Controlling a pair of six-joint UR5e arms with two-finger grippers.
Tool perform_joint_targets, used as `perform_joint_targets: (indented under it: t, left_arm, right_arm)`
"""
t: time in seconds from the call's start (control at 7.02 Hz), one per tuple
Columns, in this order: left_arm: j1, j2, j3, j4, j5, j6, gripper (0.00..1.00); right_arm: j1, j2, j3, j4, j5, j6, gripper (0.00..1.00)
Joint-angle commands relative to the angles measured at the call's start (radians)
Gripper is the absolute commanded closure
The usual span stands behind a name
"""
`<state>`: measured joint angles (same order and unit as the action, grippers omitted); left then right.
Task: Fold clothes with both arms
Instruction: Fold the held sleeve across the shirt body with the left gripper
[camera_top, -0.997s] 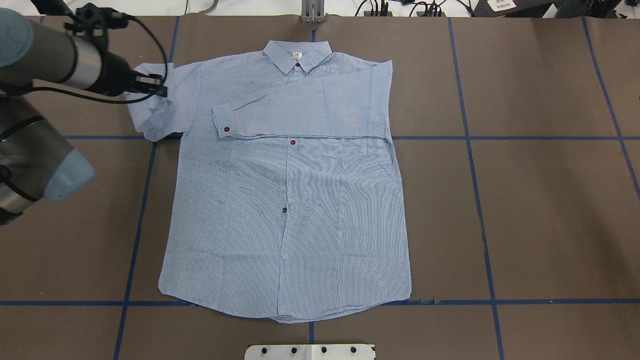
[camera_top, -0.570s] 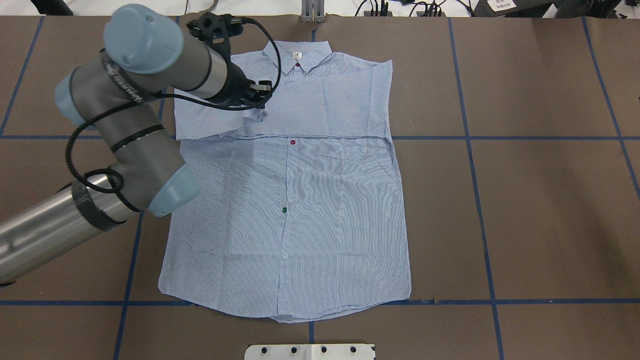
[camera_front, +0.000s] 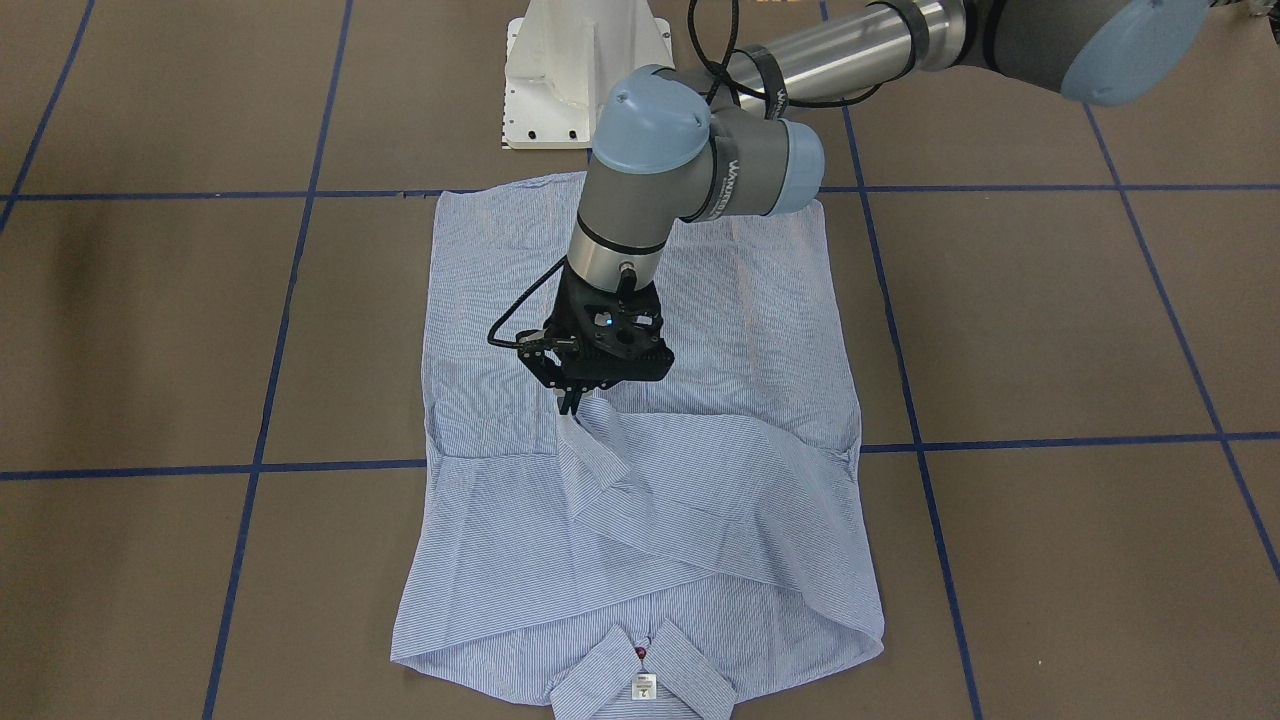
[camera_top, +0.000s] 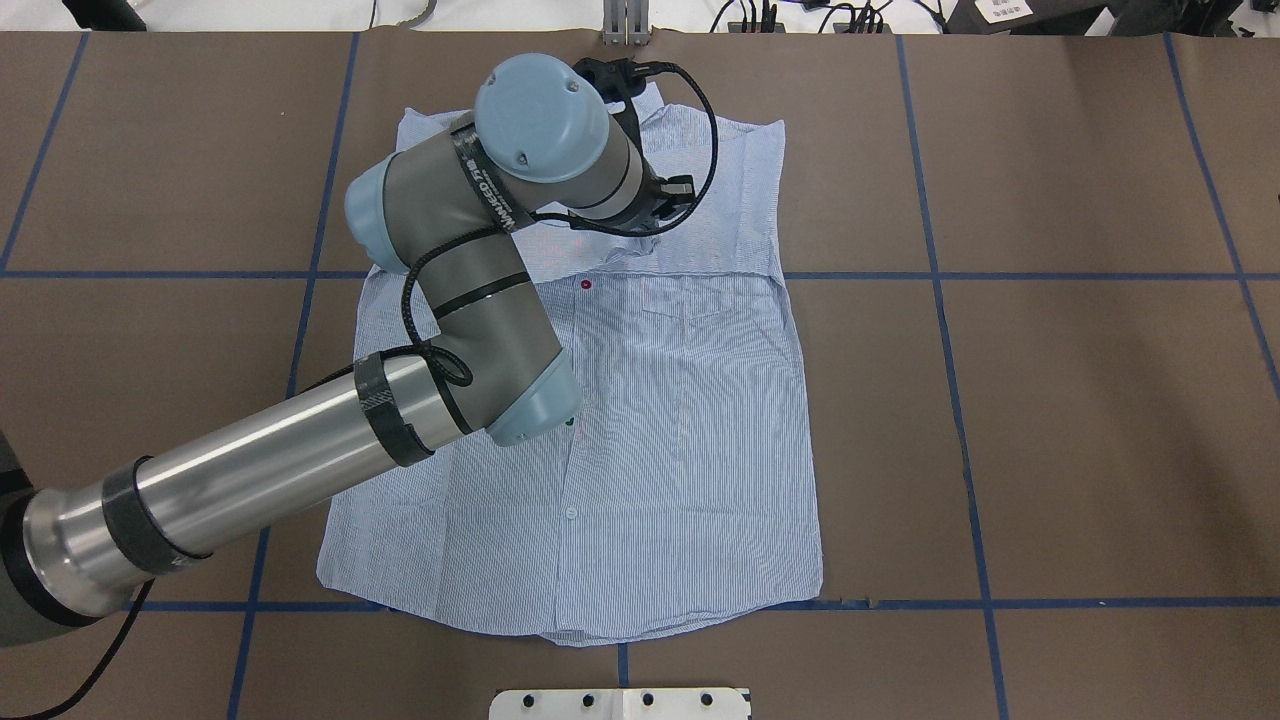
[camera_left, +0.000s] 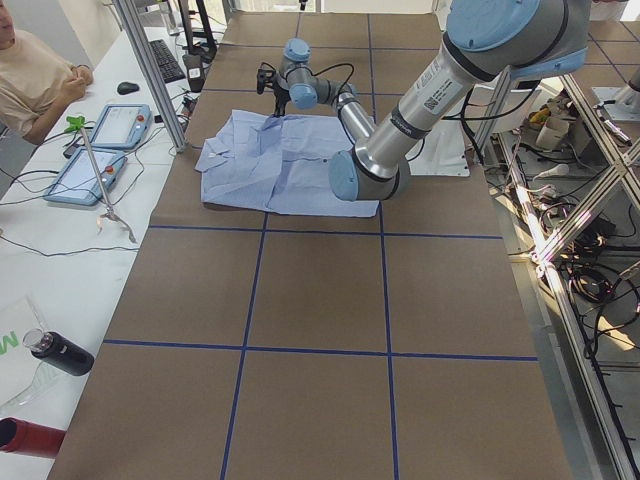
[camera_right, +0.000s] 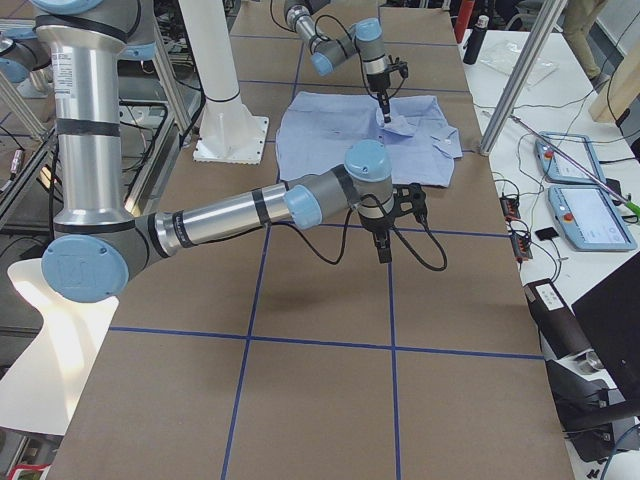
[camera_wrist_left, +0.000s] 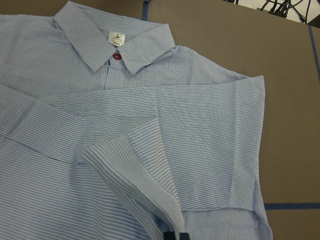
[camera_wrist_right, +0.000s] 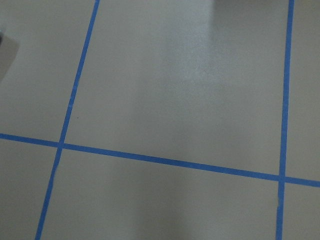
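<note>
Shirt (camera_top: 680, 420) lay flat on the surface (camera_top: 1050, 400), left hand (camera_front: 572, 405) pinched shut on a sleeve (camera_front: 596, 440) mid-frame (right hand (camera_right: 384, 250), couldn't tell open or closed).

1. Overhead and front views: bright, even light from above; counter (camera_top: 1050, 420) matte brown.
2. Left arm (camera_top: 250, 478): white sheen along its steel tube; soft, faint shadow beneath it on the shirt (camera_top: 690, 460).
3. Left wrist view: stripes crisp; fingers (camera_wrist_left: 175, 235) at bottom edge dark and blurred.
4. Right wrist view: dimmer, grey cast; tape lines (camera_wrist_right: 165, 161) slightly soft.
5. Side views: uprights (camera_left: 148, 60) lean outward toward the frame edges.
</note>
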<state>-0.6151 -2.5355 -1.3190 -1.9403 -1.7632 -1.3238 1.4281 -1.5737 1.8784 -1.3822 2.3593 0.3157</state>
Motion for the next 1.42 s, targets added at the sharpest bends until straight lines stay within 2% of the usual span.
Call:
perform_joint_targets:
  t: [0.0,0.28,0.43,0.57,0.71,1.0,1.28]
  left_arm:
    - [0.062,-0.014,0.027,-0.003,0.095,0.026,0.00]
    - [0.072,-0.020,-0.006,-0.003,0.107,0.072,0.00]
    - [0.071,0.004,-0.069,0.013,0.096,0.195,0.00]
    - [0.069,0.094,-0.166,0.014,0.035,0.280,0.00]
    - [0.067,0.171,-0.284,0.012,0.015,0.284,0.00]
    - [0.066,0.312,-0.447,0.003,-0.033,0.290,0.00]
    - [0.064,0.507,-0.613,0.009,-0.027,0.345,0.00]
  right_arm:
    - [0.000,0.014,-0.018,0.000,0.000,-0.001,0.00]
    - [0.000,0.015,-0.016,0.000,0.000,0.002,0.00]
    - [0.000,0.014,-0.006,0.000,0.002,0.011,0.00]
    - [-0.001,0.008,0.022,0.006,-0.005,0.125,0.00]
    - [-0.018,-0.011,0.071,0.035,-0.008,0.232,0.00]
    - [-0.118,-0.075,0.212,0.048,-0.015,0.430,0.00]
    - [-0.353,-0.086,0.345,0.048,-0.208,0.714,0.00]
